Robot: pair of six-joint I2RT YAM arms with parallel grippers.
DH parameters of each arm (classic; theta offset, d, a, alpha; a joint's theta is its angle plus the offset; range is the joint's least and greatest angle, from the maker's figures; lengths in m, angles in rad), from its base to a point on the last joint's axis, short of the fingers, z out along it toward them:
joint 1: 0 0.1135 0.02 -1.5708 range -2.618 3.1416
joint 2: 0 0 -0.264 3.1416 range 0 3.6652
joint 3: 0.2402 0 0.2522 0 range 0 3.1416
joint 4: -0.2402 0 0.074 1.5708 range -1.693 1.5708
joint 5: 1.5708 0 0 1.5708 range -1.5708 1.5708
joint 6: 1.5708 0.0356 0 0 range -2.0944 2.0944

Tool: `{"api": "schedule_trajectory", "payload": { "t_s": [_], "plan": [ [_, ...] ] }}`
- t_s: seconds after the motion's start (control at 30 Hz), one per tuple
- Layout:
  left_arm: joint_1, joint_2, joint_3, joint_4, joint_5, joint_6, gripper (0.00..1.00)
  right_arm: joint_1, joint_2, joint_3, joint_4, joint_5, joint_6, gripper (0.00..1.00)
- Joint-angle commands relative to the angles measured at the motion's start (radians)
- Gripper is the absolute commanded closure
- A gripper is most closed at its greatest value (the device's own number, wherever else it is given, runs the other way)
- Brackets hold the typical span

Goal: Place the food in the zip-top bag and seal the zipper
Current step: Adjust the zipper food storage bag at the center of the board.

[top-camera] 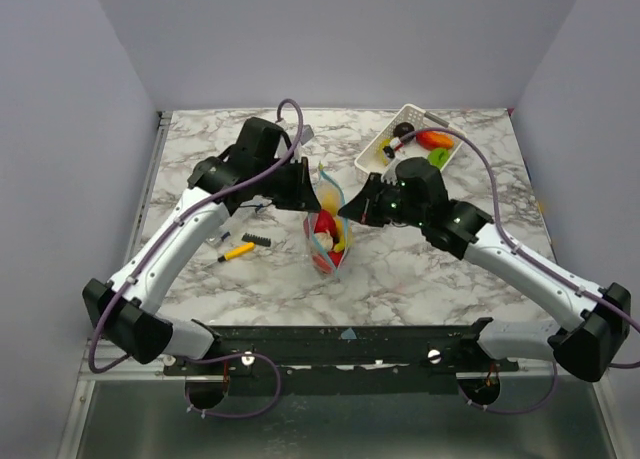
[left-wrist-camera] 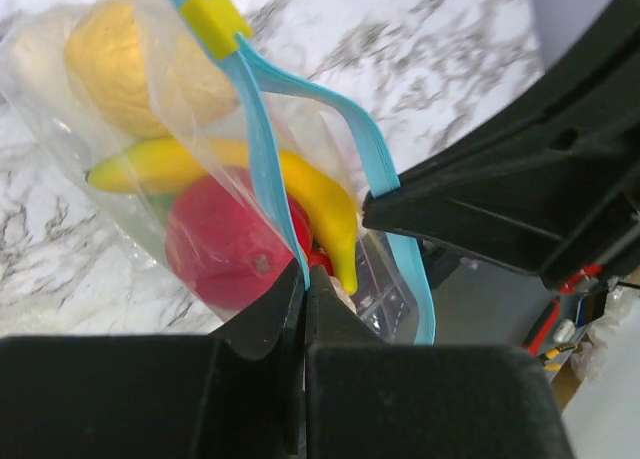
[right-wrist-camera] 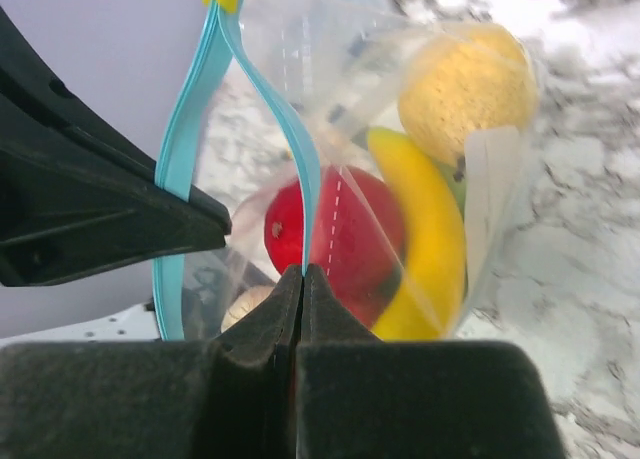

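Note:
The zip-top bag point(top-camera: 328, 237) stands mid-table with its mouth held apart between both arms. My left gripper point(left-wrist-camera: 303, 279) is shut on one light blue zipper point(left-wrist-camera: 262, 149) strip. My right gripper point(right-wrist-camera: 302, 271) is shut on the opposite zipper point(right-wrist-camera: 305, 169) strip. A yellow slider point(left-wrist-camera: 215, 19) sits at the strip's far end. Inside the bag lie food pieces: a red fruit point(right-wrist-camera: 345, 244), a banana point(right-wrist-camera: 425, 239), a round yellow fruit point(right-wrist-camera: 465, 89) and a pale piece point(right-wrist-camera: 245, 304). More food point(top-camera: 433, 139) lies in the white basket point(top-camera: 372, 159).
A yellow-and-black pen-like tool point(top-camera: 237, 250) and a small dark object point(top-camera: 256, 240) lie left of the bag. The white basket is at the back right, behind my right arm point(top-camera: 500, 249). Grey walls enclose the marble table point(top-camera: 420, 279).

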Motion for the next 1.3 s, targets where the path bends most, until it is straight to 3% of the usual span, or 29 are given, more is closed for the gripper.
{"api": "schedule_trajectory", "payload": {
  "t_s": [0.0,0.13,0.23,0.5,0.83,0.97,1.1,1.27],
  "plan": [
    [-0.006,-0.071,0.000,0.047,0.102,-0.035,1.00,0.000,-0.070,0.063,-0.029,-0.015,-0.022,1.00],
    [0.014,-0.004,-0.107,0.104,0.080,-0.036,1.00,-0.002,-0.062,-0.037,0.016,0.021,0.001,1.00],
    [0.024,0.067,-0.088,0.061,0.046,-0.008,1.00,-0.003,-0.024,-0.083,0.035,0.035,0.000,1.00],
    [0.023,-0.065,0.032,0.105,0.153,-0.059,1.00,-0.001,-0.053,-0.059,0.142,-0.114,0.021,1.00],
    [0.068,0.033,-0.139,0.174,0.174,-0.086,1.00,-0.003,-0.062,-0.206,0.240,-0.036,0.061,1.00],
    [0.068,-0.029,-0.183,0.238,0.178,-0.118,1.00,-0.002,-0.030,-0.219,0.304,-0.136,0.087,1.00],
    [0.066,-0.078,-0.231,0.303,0.184,-0.157,1.00,-0.003,-0.042,-0.290,0.479,-0.196,0.177,0.99],
    [0.061,-0.085,-0.242,0.327,0.185,-0.170,1.00,-0.003,-0.045,-0.283,0.500,-0.212,0.199,1.00]
  ]
}}
